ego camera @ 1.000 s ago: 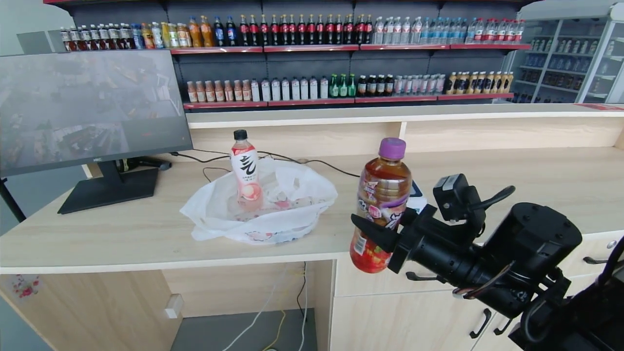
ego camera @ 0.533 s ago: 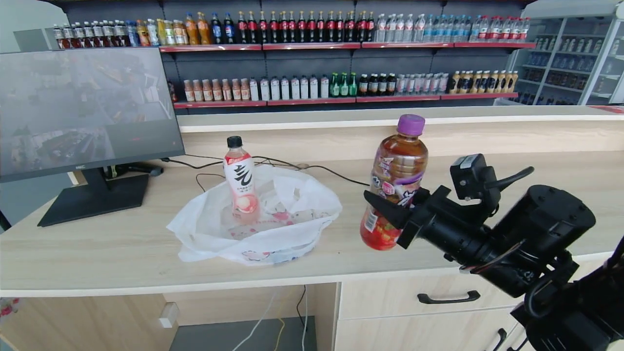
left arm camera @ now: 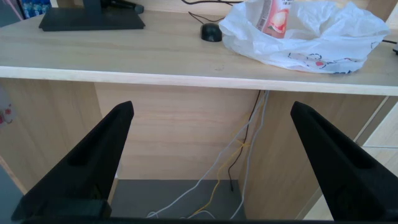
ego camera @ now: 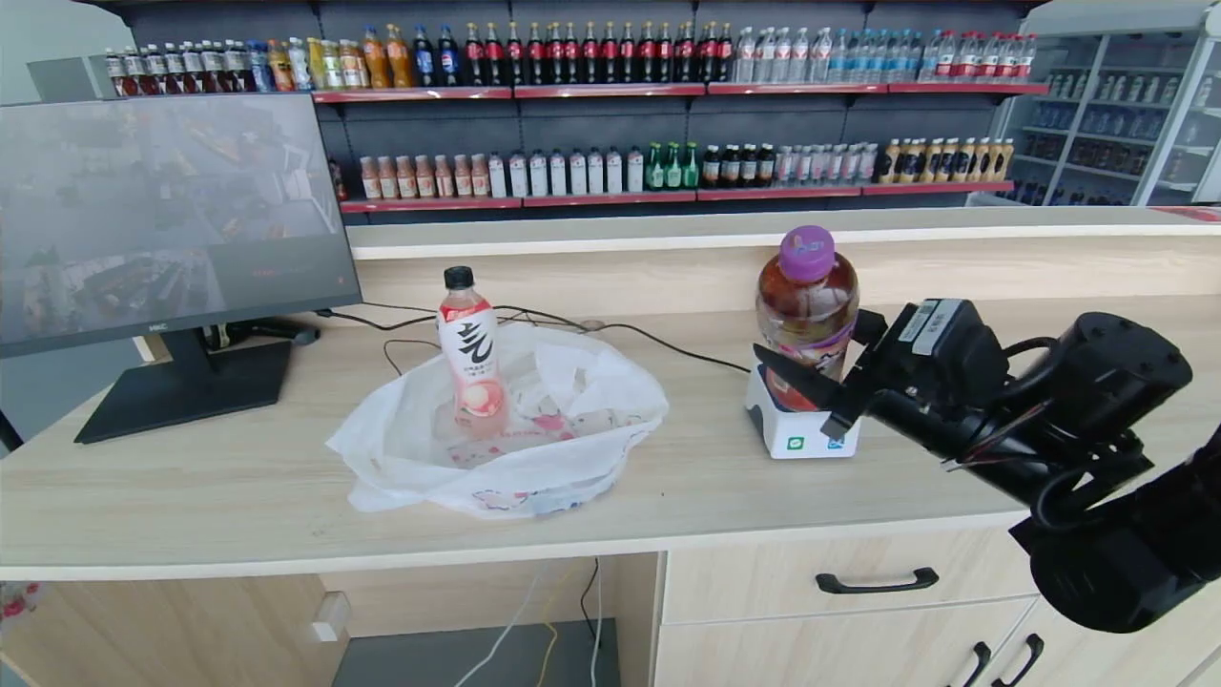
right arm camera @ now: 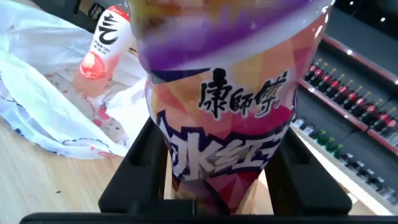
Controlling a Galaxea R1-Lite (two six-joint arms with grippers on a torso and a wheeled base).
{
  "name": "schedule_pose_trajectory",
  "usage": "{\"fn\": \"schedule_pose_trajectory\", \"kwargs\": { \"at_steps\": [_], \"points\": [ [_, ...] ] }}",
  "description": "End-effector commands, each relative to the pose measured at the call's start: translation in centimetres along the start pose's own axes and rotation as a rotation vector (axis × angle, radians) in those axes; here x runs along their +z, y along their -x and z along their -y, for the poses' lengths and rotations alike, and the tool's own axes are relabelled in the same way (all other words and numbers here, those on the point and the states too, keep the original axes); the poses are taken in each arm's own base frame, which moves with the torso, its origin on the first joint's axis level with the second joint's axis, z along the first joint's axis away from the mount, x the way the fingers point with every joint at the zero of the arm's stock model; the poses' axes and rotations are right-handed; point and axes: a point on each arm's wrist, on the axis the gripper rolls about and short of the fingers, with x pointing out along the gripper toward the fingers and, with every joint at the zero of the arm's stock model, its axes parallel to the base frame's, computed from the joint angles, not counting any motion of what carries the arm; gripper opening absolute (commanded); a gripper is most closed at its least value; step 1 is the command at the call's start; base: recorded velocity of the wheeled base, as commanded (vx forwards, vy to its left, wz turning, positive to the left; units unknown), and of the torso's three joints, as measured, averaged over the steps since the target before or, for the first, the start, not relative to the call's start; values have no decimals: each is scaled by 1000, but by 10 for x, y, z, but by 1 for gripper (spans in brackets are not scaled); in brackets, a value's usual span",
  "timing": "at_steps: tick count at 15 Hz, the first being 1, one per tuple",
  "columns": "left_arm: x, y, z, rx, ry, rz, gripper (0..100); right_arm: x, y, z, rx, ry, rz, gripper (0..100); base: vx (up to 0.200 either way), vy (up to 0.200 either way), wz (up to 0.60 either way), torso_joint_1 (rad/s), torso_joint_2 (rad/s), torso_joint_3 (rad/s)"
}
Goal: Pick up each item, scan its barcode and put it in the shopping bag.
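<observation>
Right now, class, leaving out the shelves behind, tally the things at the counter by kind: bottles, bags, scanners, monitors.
Bottles: 2 (black-capped bottle, purple-capped bottle in the right pincer)
Shopping bag: 1
Scanner: 1
Monitor: 1
Total: 5

Small shop, seen from the checkout side: red-edged wall shelves [ego camera: 610,93] are packed with rows of bottled drinks, and a glass-door cooler [ego camera: 1116,114] at the far right holds more. A long wooden counter [ego camera: 238,487] with drawers carries a monitor [ego camera: 162,210], a small white scanner box [ego camera: 801,434] and a white plastic shopping bag [ego camera: 572,448].
</observation>
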Motion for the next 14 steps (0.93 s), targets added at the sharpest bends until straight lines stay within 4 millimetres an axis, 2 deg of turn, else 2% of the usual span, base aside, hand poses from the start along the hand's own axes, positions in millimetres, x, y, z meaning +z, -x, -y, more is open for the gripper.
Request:
{"fn": "schedule_pose_trajectory", "kwargs": {
  "at_steps": [1,2,3,6,7,14],
  "points": [
    [0,0,0,0,-1,0,100,-15,-11,-3,11,73,-8,0,0,0,0,0,0,0],
    [0,0,0,0,1,0,100,-24,-12,-8,31,141,-26,0,0,0,0,0,0,0],
    [0,0,0,0,1,0,100,-29,-13,-6,32,231,-23,0,0,0,0,0,0,0],
    [0,0,0,1,1,0,100,-44,-12,16,56,399,24,0,0,0,0,0,0,0],
    [0,0,0,1,1,0,100,-47,-12,17,77,441,46,0,0,0,0,0,0,0],
    [0,0,0,0,1,0,100,-69,-15,11,168,515,104,0,0,0,0,0,0,0]
  ]
}}
